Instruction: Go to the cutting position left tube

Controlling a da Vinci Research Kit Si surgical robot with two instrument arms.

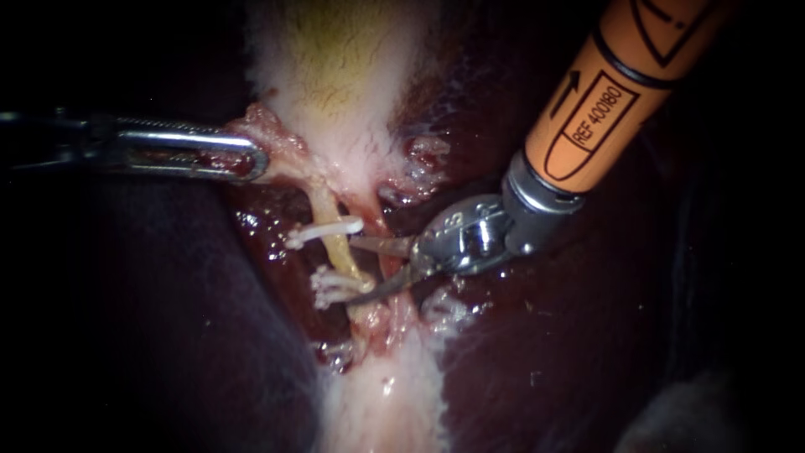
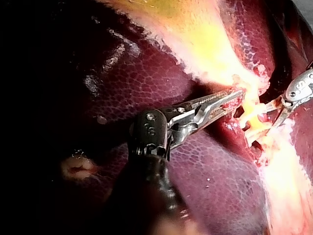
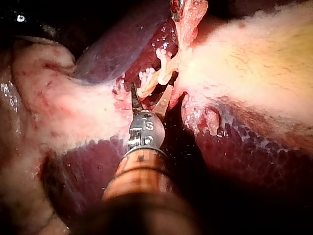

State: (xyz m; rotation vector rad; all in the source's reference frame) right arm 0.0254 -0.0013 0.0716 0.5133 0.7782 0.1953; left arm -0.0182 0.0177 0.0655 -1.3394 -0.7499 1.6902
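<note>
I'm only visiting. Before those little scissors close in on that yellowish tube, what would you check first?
1. Right instrument blades open: ok, a clear gap shows.
2. Blades level with the bare stretch of tube: ok for the upper blade. The lower blade lies close to the lower clip, so cannot tell.
3. Upper clip and lower clip both sit across the tube: ok.
4. Left instrument jaws shut on the pale tissue above the tube: ok.
5. Nothing else behind the tube in the blades' path: cannot tell, it is hidden.
</note>
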